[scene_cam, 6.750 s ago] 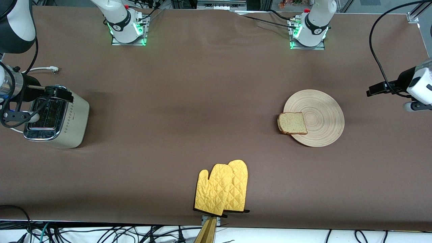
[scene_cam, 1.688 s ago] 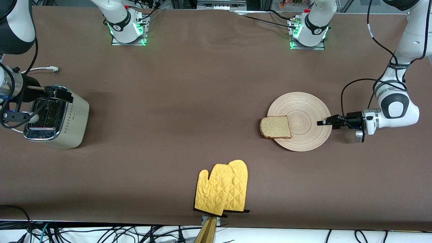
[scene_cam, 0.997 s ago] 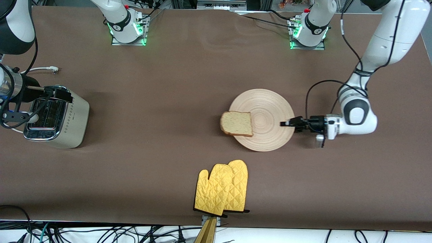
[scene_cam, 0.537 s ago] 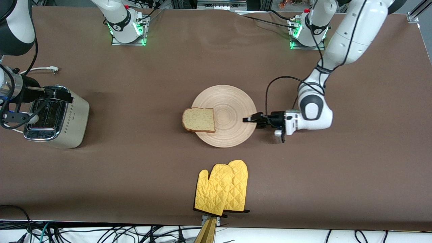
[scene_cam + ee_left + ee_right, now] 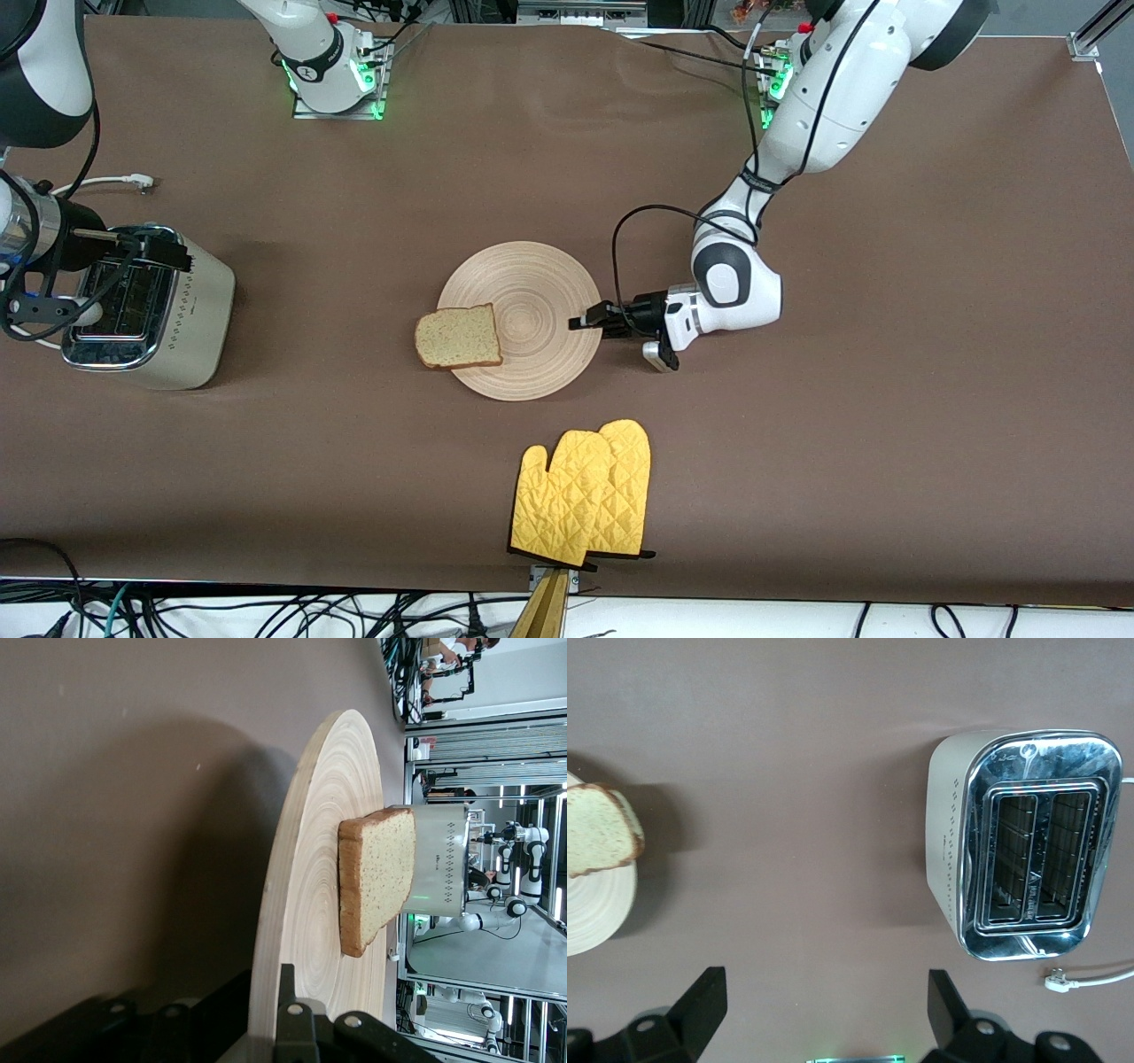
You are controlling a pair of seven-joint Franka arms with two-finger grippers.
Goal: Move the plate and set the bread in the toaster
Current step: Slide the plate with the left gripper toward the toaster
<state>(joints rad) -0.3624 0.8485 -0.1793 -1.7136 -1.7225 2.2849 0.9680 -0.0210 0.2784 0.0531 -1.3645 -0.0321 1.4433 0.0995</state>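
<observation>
A: Left pincer (image 5: 585, 321)?
B: Clamped on plate (image 5: 532, 301) rim at its 3 o'clock, mid surface (image 5: 886, 399). Bread (image 5: 458, 338) at plate's 8 o'clock edge, overhanging.
A: Right pincer (image 5: 824, 1010)?
B: Spread wide, holding nothing, over toaster (image 5: 151, 315) at the right arm's end.

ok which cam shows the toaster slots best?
Right wrist view: it looks straight down into both slots of the toaster. Front view has the right arm partly covering the toaster; left wrist view shows only its side.
</observation>
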